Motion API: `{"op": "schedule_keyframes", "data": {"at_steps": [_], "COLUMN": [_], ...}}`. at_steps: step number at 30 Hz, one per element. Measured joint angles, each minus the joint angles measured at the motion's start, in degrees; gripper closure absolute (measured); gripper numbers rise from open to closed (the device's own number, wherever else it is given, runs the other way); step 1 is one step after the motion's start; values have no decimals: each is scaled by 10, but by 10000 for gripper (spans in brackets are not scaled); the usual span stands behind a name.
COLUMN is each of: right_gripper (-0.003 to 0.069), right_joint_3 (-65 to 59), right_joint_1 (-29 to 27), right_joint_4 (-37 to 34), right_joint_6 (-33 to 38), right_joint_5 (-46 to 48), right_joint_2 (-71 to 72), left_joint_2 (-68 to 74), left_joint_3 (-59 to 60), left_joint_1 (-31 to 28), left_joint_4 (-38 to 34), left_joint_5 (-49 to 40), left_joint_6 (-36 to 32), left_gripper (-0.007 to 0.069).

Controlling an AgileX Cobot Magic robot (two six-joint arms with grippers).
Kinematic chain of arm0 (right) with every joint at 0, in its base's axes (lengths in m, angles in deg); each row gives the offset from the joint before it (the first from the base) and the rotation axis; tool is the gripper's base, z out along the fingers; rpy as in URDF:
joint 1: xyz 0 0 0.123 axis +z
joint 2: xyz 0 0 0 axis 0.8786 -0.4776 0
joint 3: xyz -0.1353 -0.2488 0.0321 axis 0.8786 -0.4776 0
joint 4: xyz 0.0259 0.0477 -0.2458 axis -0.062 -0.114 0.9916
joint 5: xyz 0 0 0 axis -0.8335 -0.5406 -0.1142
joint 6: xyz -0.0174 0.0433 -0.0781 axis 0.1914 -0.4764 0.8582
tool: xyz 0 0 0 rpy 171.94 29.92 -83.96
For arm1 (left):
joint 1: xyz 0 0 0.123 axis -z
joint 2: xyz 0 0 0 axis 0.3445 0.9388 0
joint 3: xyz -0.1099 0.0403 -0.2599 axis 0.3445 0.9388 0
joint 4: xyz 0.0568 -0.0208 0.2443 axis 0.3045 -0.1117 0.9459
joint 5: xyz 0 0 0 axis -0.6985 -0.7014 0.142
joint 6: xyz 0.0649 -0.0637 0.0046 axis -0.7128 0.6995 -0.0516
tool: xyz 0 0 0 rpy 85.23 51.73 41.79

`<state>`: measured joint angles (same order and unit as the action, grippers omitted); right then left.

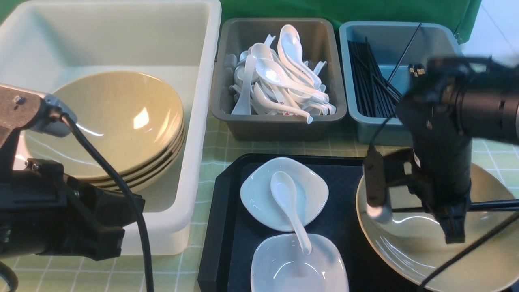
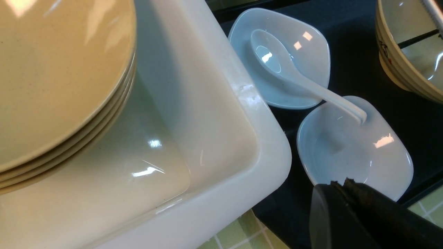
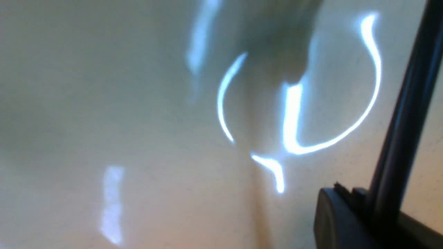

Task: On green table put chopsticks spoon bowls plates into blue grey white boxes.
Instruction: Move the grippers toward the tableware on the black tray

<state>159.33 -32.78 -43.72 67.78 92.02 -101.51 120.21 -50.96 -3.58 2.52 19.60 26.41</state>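
Observation:
My right gripper [image 1: 454, 235] hangs inside a tan bowl [image 1: 405, 243] at the right of the black tray and is shut on black chopsticks [image 1: 492, 205] that stick out to the right. In the right wrist view the right gripper [image 3: 349, 192] pinches the chopsticks [image 3: 405, 114] just above the bowl's glossy floor [image 3: 138, 121]. A white spoon [image 1: 288, 198] lies across two white plates [image 1: 259, 198] [image 1: 284, 267]. My left gripper [image 2: 341, 183] is shut and empty, hovering at the front edge of the white box [image 2: 242, 138].
The white box [image 1: 202, 101] holds stacked tan bowls [image 1: 113, 121]. A grey box [image 1: 227, 117] is full of white spoons, and a blue box [image 1: 348, 109] holds black chopsticks. The black tray [image 1: 219, 211] lies on the green table [image 1: 211, 146].

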Motion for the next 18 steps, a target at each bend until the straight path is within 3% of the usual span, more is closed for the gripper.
{"op": "schedule_keyframes", "data": {"at_steps": [8, 9, 13, 18], "right_gripper": [624, 624, 624, 624], "right_joint_3": [80, 84, 84, 84], "right_joint_1": [-45, -77, -128, -232], "right_joint_4": [-152, -197, -255, -372], "right_joint_6": [12, 14, 1, -72], "right_joint_5": [17, 17, 17, 17], "right_joint_2": [0, 0, 0, -14], "left_joint_2": [0, 0, 0, 0], "left_joint_3": [0, 0, 0, 0], "left_joint_1": [0, 0, 0, 0], "left_joint_4": [-1, -3, -12, -28], "left_joint_5": [0, 0, 0, 7], "left_joint_6": [0, 1, 1, 1], "left_gripper": [626, 626, 626, 626]}}
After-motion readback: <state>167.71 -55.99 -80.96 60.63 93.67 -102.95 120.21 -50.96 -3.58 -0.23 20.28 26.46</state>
